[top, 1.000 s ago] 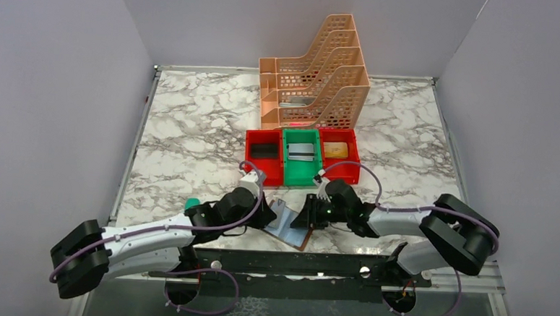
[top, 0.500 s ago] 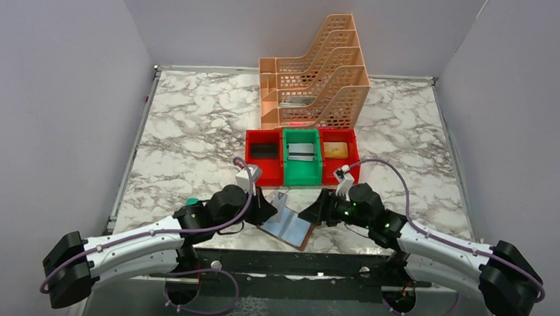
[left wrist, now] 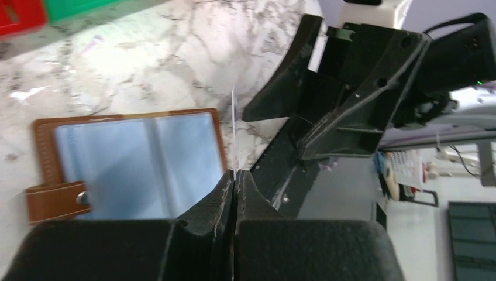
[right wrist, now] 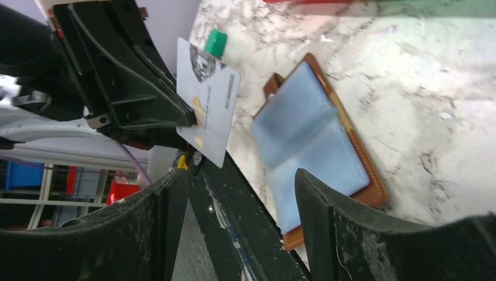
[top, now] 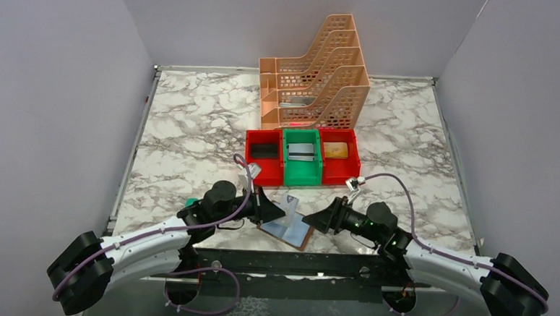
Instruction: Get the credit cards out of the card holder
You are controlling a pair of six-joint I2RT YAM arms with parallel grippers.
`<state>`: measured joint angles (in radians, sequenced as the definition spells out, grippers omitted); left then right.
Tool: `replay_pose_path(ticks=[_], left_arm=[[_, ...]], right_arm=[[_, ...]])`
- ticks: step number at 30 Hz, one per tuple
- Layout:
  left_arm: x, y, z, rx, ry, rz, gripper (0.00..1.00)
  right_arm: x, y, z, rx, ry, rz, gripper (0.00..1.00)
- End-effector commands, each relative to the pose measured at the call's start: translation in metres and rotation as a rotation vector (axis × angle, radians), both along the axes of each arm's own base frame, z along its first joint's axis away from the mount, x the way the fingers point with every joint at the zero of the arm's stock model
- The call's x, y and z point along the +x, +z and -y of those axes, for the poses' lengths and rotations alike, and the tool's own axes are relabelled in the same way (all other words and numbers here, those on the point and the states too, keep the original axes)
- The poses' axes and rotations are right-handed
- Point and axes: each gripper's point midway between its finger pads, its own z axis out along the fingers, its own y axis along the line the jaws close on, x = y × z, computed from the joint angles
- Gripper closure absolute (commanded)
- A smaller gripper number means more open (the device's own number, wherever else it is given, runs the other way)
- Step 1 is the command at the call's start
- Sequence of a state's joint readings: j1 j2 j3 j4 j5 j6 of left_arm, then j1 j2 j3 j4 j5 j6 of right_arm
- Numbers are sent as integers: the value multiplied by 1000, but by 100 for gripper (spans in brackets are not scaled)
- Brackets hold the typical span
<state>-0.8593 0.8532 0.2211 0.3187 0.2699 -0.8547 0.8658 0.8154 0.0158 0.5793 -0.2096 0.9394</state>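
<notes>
The card holder (top: 290,232) lies open on the marble near the front edge, brown leather with grey-blue pockets, and also shows in the left wrist view (left wrist: 134,161) and the right wrist view (right wrist: 313,140). My left gripper (top: 281,210) is shut on a pale silvery credit card (top: 290,204) and holds it upright just above the holder's left part. The card appears edge-on in the left wrist view (left wrist: 234,126) and face-on in the right wrist view (right wrist: 207,105). My right gripper (top: 316,220) is open and empty, just right of the holder, facing the card.
A green bin (top: 300,172) between two red bins (top: 262,163) stands behind the holder, with cards inside. A peach file rack (top: 314,73) is further back. A black rail (top: 286,263) runs along the front edge. A small green object (top: 191,202) sits by the left arm.
My right gripper has let go of the holder's right edge and drawn back to the right. My left gripper now holds the card upright and free above the open holder.
</notes>
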Motion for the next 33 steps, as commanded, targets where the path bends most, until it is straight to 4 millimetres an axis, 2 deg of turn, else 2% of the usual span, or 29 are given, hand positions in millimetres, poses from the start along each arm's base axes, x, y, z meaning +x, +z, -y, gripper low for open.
replay_pose_path(ticks=[1,5,8,16,22,25,26,30,33], left_arm=[[-17,38,18,-148,-145,30,100],[-21,49,21,-195,-172,43,100],[-23,55,22,-217,-188,52,100],[-25,57,20,-251,-177,43,100],[-24,53,20,-259,-162,29,100],[-24,54,19,-265,-161,28,100],[-24,54,19,-265,-161,32,99],[-21,53,16,-264,-137,51,75],[-15,43,13,-214,-107,52,47]], right_arm=[[0,34,-9,121,32,86,29],[-1,44,-19,147,67,80,35],[-4,55,-26,202,108,88,45],[-14,75,-42,292,223,107,60],[-16,74,-42,306,227,94,80],[-15,72,-40,296,216,92,96],[-15,72,-39,291,215,91,99],[-7,61,-35,231,158,74,99],[4,54,-29,163,89,77,99]])
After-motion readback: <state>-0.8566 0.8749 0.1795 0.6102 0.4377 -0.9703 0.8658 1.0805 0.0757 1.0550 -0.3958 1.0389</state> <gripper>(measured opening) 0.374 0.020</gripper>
